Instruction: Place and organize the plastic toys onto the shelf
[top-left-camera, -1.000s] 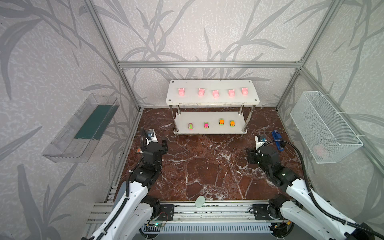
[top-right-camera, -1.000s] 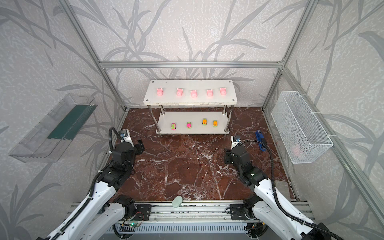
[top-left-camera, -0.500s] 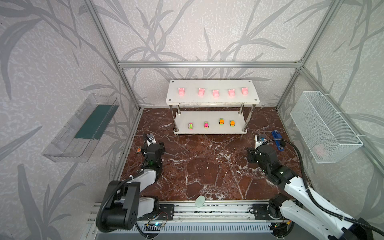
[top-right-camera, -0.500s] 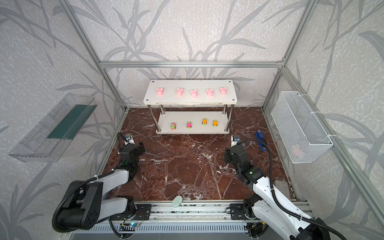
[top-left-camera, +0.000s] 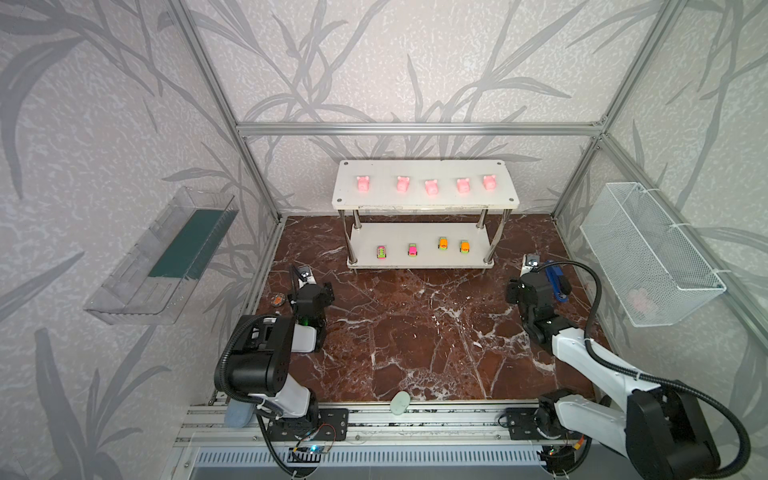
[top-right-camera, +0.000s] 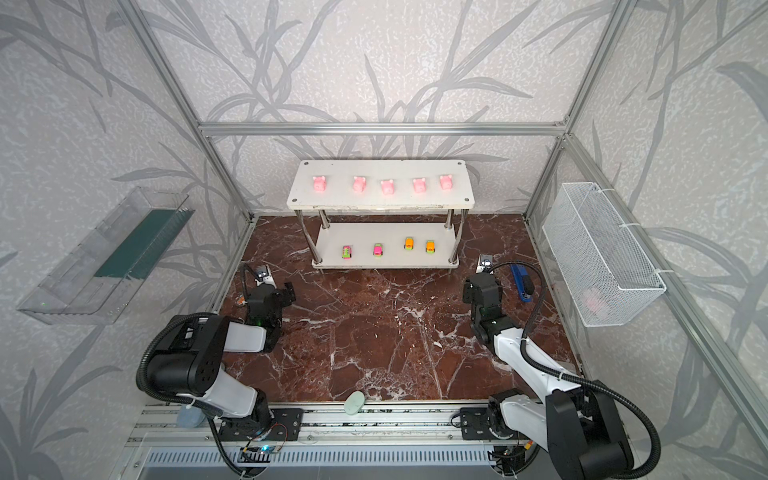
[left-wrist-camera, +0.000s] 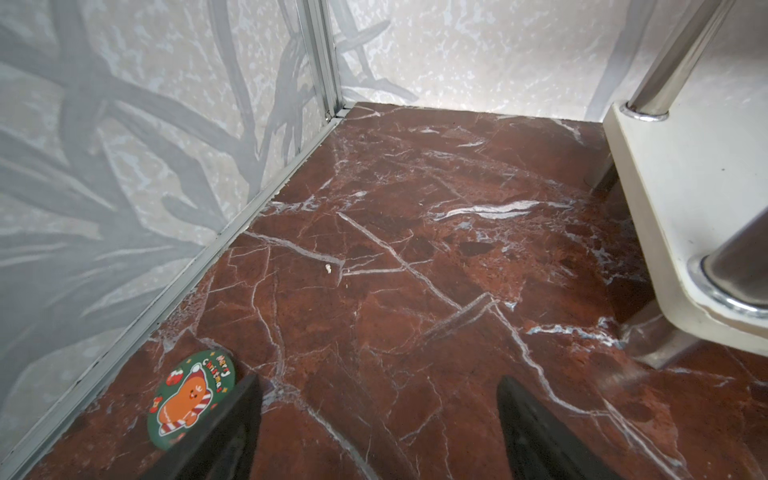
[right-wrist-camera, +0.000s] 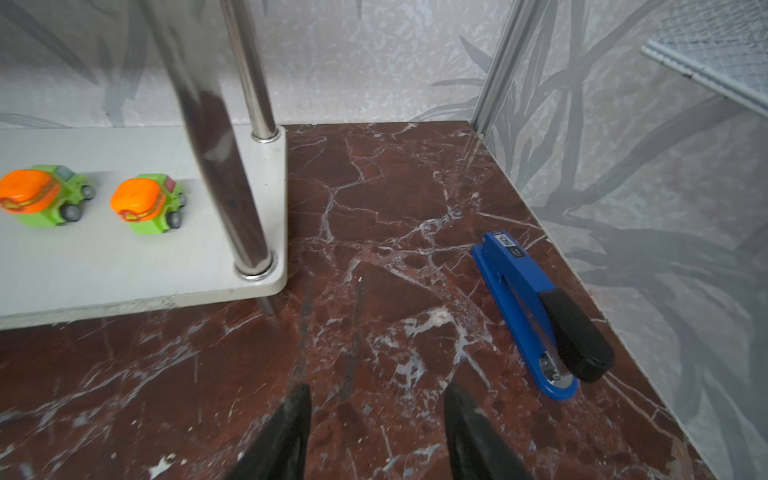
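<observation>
Five pale-pink plastic pigs (top-left-camera: 431, 186) line the top of the white two-tier shelf (top-left-camera: 505, 195), four tiny cars (top-left-camera: 442, 243) below. The left tool (left-wrist-camera: 374, 415) and right tool (right-wrist-camera: 376, 428) both gape empty. The job looks finished; the arms just need parking.

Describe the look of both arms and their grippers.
The left arm and right arm both have white link shells between bulky black joint housings, and each carries a black corrugated cable. The left gripper and right gripper have plain black tapered fingers.
</observation>
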